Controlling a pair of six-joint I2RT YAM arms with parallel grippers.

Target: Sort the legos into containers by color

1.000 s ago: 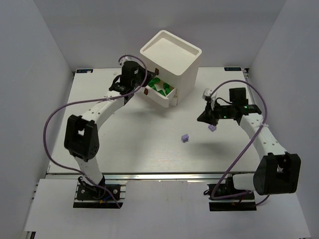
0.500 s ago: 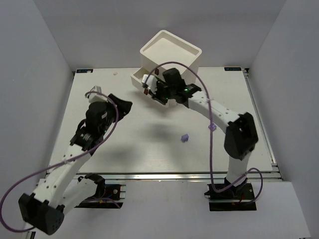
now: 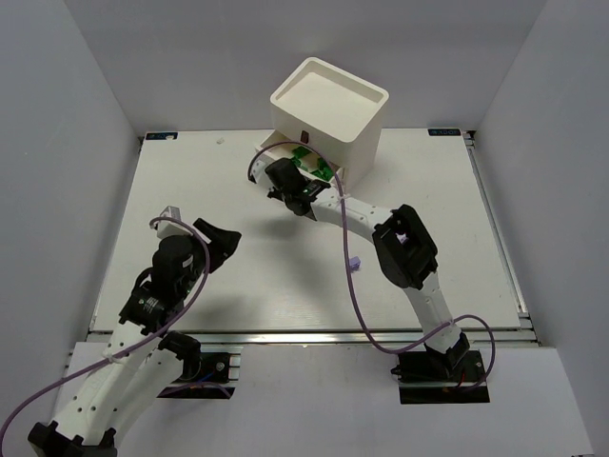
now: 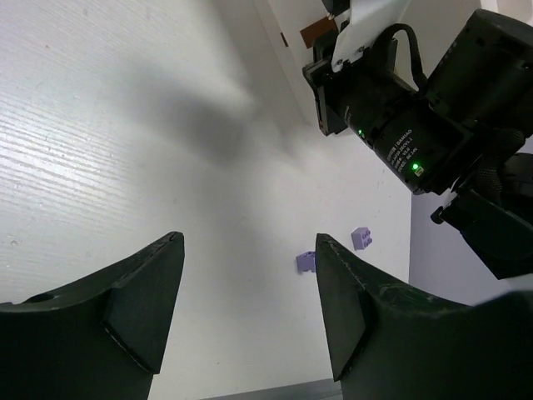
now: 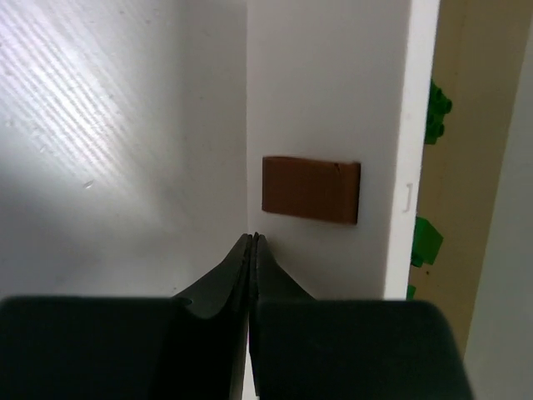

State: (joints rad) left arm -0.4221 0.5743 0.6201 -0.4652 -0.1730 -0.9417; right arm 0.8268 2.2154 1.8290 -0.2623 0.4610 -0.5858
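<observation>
Right gripper (image 5: pixel 252 243): jaws pressed together with nothing seen between them; the tips sit just under the pull (image 5: pixel 311 189) on the front of the open drawer (image 5: pixel 333 92).
Left gripper (image 4: pixel 247 242): jaws wide apart and empty, held over the tabletop (image 3: pixel 190 181), well away from the cabinet (image 3: pixel 363 143).
Drawer contents: green bricks (image 3: pixel 306 160) lie inside. The right wrist view shows their edges past the drawer front.
Loose pieces: first lavender brick (image 4: pixel 306 262) and second lavender brick (image 4: pixel 361 238) lie near each other on bare tabletop, apart from the cabinet. From above only one shows, beside the right arm's cable; the arm hides the other.
Step, as judged: the right arm is working the drawer front, and whether to push or to pull I cannot tell. Lavender is not yet sorted.
Handling, bricks: hard plastic, very light, far smaller than the jaws. They should not deform but may skid or flip if nudged sideways. Best hold is across two flat opposite side walls, coming straight down, with the jaws closing squarely. The studded top gives poor purchase.
Handling, drawer: light, and the small pull offers little to grip. The cabinet may slide if it is pushed hard.
Risk: a brick pinched off-centre is likely to squirt out.
</observation>
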